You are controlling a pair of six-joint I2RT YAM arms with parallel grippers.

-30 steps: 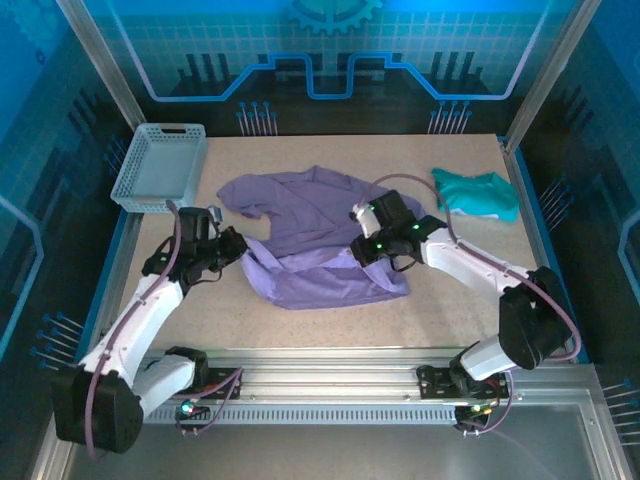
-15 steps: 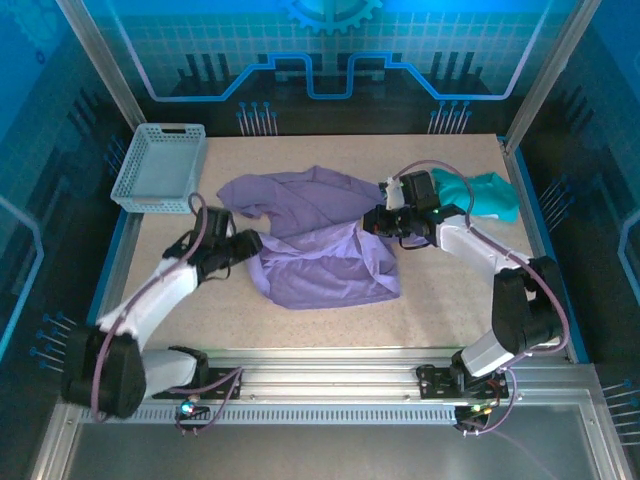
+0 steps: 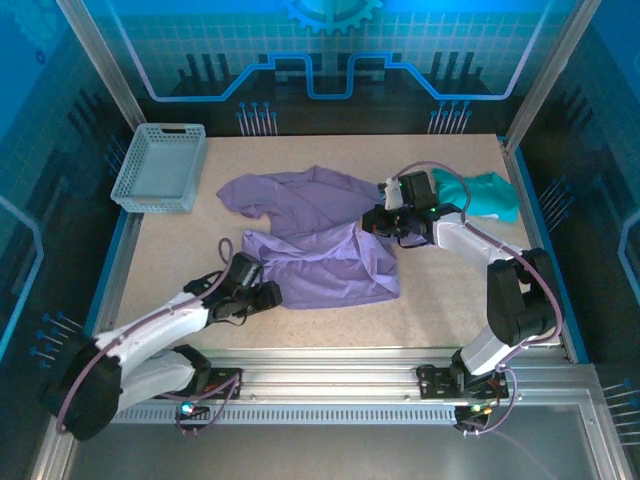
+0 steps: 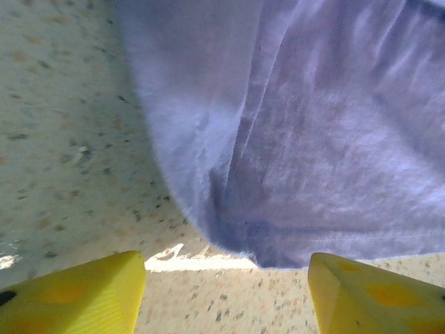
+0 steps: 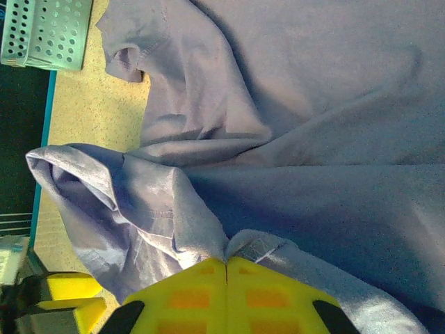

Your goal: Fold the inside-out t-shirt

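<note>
Left gripper [image 4: 224,260]: jaws apart, empty, facing the hem of the inside-out t-shirt [image 3: 320,265]. Right gripper [image 5: 227,264]: clamped on the shirt edge farthest from the basket [image 3: 160,170]. The shirt lies rumpled right of the basket. Risk: the left jaws catch one layer only, and the right's pull bunches the cloth.

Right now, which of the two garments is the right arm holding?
The lavender t-shirt, the large one mid-table: the right gripper has its jaws shut on its edge. The small teal garment lies bunched toward the far right corner.
</note>
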